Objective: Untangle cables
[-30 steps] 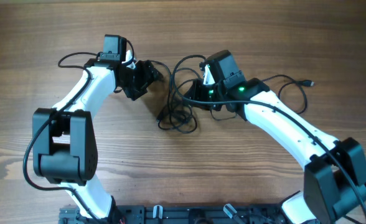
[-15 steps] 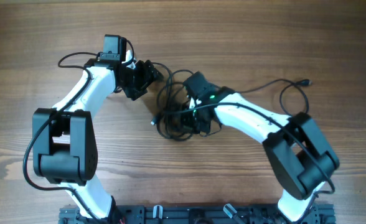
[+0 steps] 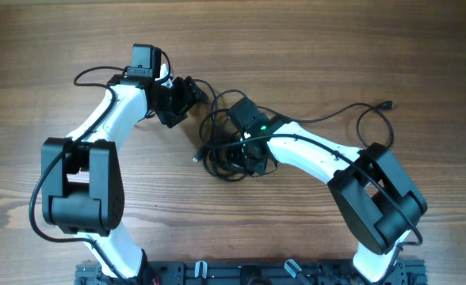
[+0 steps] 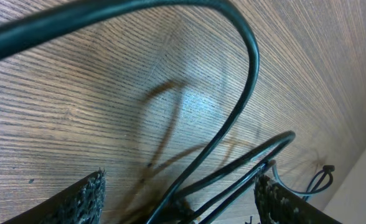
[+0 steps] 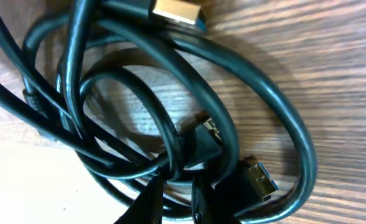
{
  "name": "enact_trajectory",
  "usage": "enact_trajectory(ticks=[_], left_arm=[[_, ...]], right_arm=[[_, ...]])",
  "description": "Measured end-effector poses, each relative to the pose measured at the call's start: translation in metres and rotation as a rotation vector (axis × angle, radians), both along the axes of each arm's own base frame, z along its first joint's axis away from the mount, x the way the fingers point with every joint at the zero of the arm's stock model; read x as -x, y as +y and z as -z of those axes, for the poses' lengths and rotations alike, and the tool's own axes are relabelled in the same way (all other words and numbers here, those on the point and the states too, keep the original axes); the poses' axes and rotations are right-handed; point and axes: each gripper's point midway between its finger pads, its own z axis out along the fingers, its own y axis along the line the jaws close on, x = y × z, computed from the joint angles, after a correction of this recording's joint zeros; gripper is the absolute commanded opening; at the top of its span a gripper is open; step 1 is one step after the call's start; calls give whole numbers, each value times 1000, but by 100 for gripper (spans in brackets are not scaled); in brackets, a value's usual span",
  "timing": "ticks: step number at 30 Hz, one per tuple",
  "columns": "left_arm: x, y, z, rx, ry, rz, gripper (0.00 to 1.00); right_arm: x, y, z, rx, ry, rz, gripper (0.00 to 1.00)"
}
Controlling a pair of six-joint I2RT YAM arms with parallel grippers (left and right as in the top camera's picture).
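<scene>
The cables [image 3: 221, 150] lie tangled mid-worktop [image 3: 336, 47], one strand trailing right. The right hand [image 5: 173, 196] is nearly closed among strands in the knot (gold plugs [image 5: 177, 11] beside it). The left hand [image 4: 180, 199], spread wide, straddles strands at the tangle's far-left edge.

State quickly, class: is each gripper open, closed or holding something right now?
Left gripper: open, holding nothing; cables pass between its jaws.
Right gripper: nearly closed among the cables; whether it grips one cannot be told.
</scene>
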Motion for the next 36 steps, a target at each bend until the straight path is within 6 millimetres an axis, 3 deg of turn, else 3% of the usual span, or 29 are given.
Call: enact_trajectory(ticks=[12, 19, 27, 36], left_arm=[[0, 0, 0, 0, 0, 0, 78], [0, 0, 0, 0, -1, 0, 78], [0, 0, 0, 0, 0, 0, 77], [0, 0, 0, 0, 0, 0, 77]], right_arm=[[-29, -15, 3, 89, -104, 122, 20], [-46, -21, 2, 126, -182, 162, 12], [-64, -31, 0, 177, -260, 241, 17], [-82, -35, 4, 203, -323, 295, 15]])
